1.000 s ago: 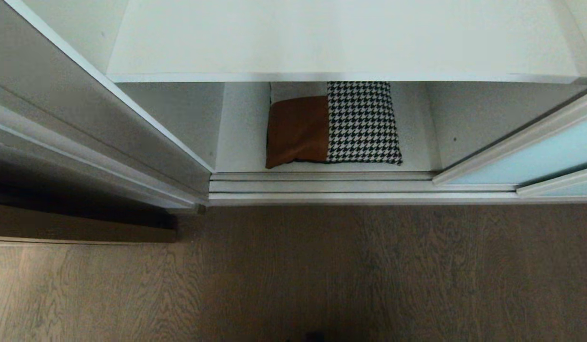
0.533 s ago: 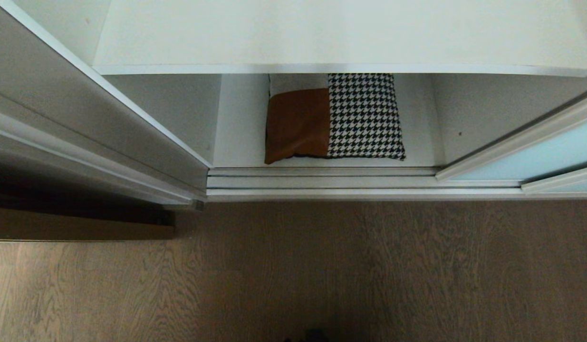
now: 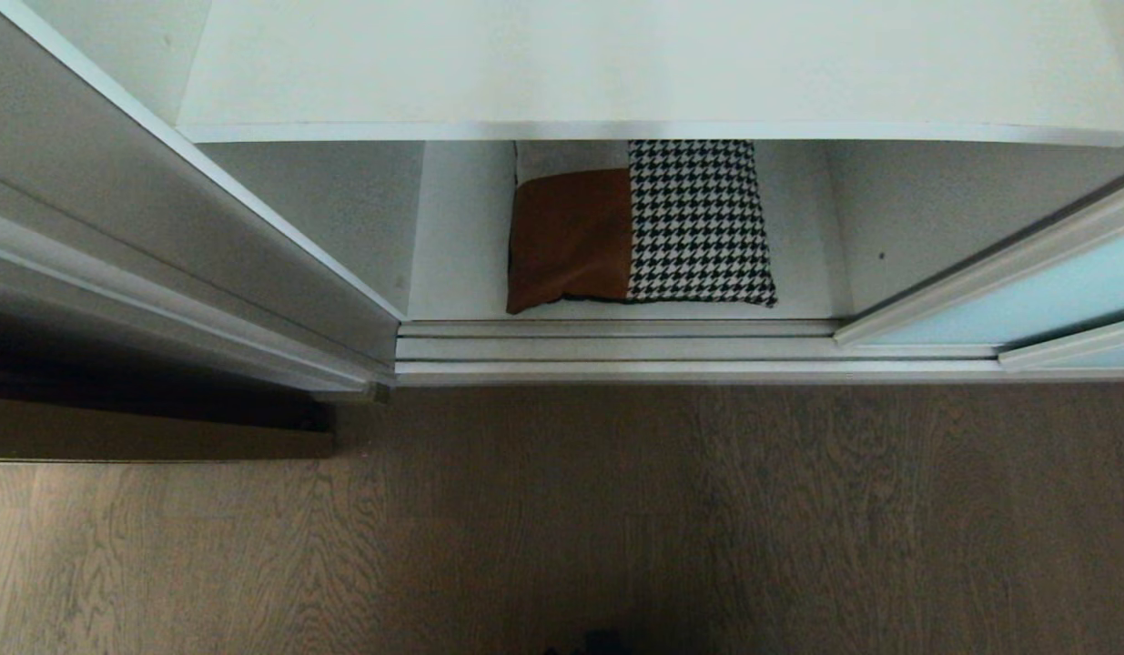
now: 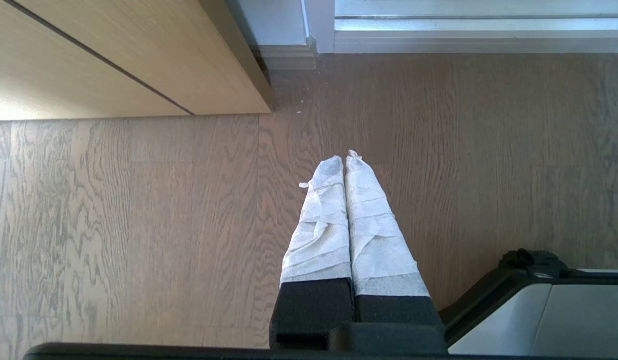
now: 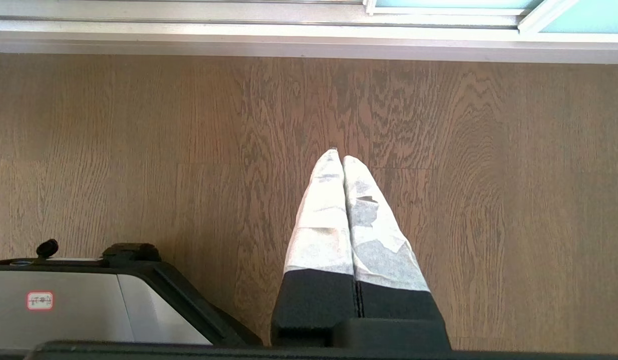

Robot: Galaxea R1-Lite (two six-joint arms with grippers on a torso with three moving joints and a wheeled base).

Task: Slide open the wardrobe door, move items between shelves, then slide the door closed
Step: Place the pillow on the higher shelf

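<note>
wardrobe: open in front of the robot, white inside, its bottom track [image 3: 616, 350] running along the edge of the wooden floor [image 3: 616, 518].
sliding wardrobe door: the pale aqua glass panel [image 3: 1062, 296] with its slim white frame is pushed off to the right, so the middle bay stands uncovered; a strip of the same aqua glass [image 5: 584, 15] shows in the right wrist view.
cushion: a square cushion [image 3: 639, 227] lies flat on the bottom board of the wardrobe [image 3: 452, 264], tan-brown leather on the left half, black-and-white houndstooth on the right, a pale grey patch at the back left corner; its front edge sits just behind the track.
shelf above: a plain white shelf [image 3: 653, 64] spans the bay over the cushion and hides the cushion's far edge.
left gripper: the left gripper [image 4: 346, 157] hangs over the floor, well apart from the wardrobe, its two white-wrapped fingers [image 4: 321, 220] pressed together with nothing between them.
right gripper: the right gripper [image 5: 339, 155] hangs likewise over bare floor, its wrapped fingers [image 5: 379, 235] closed against each other, holding nothing.
robot base: grey-and-black body [image 4: 549, 310] beside each gripper.
tan wooden panel: stands at the left [image 4: 113, 55], next to the wardrobe's corner.
</note>
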